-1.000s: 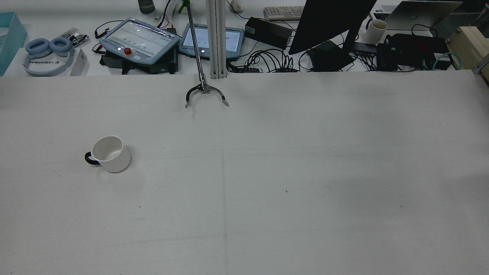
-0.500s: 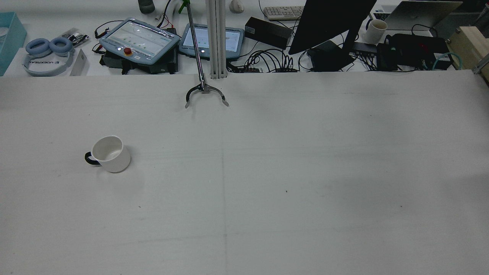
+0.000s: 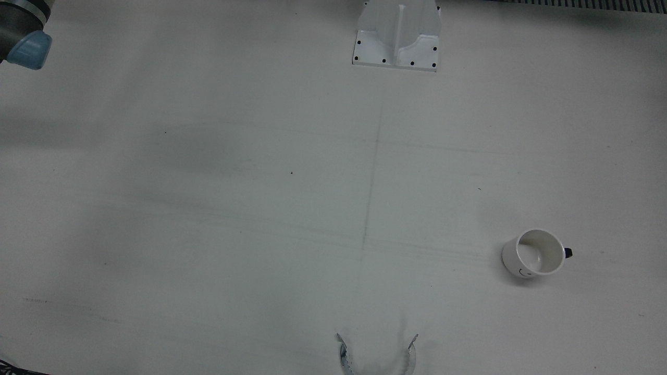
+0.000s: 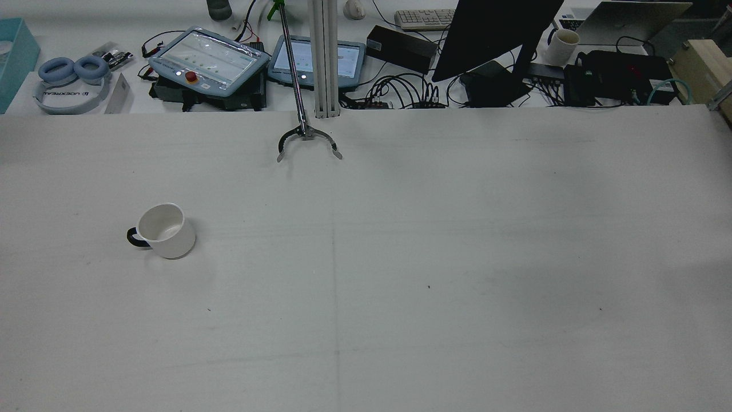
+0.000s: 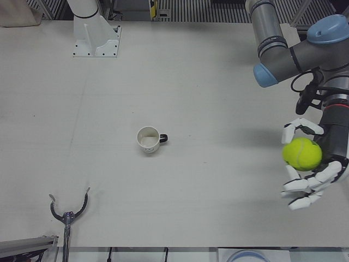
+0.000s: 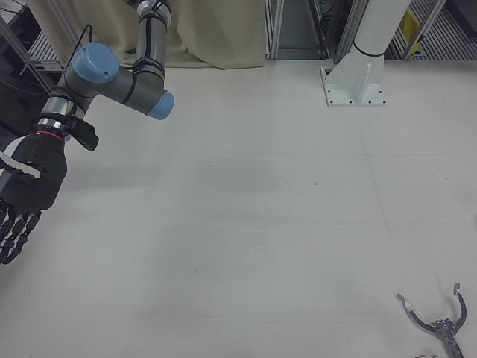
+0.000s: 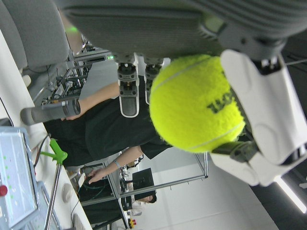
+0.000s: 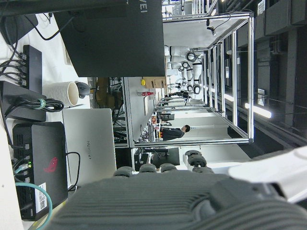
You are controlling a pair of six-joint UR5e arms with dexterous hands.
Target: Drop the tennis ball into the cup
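Note:
A white cup (image 5: 148, 140) with a dark handle stands upright and empty on the table; it also shows in the rear view (image 4: 164, 230) and the front view (image 3: 535, 253). My left hand (image 5: 312, 164) is shut on a yellow-green tennis ball (image 5: 301, 154), held above the table's edge, well to the view's right of the cup. The ball (image 7: 195, 103) fills the left hand view between white fingers (image 7: 265, 113). My right hand (image 6: 26, 201) hangs at the right-front view's left edge, fingers extended, holding nothing.
A metal grabber claw (image 4: 309, 143) lies at the table's operator-side edge, also in the front view (image 3: 376, 355). A white pedestal (image 3: 397, 35) stands mid-table on the robot's side. Tablets, cables and a monitor lie beyond the table.

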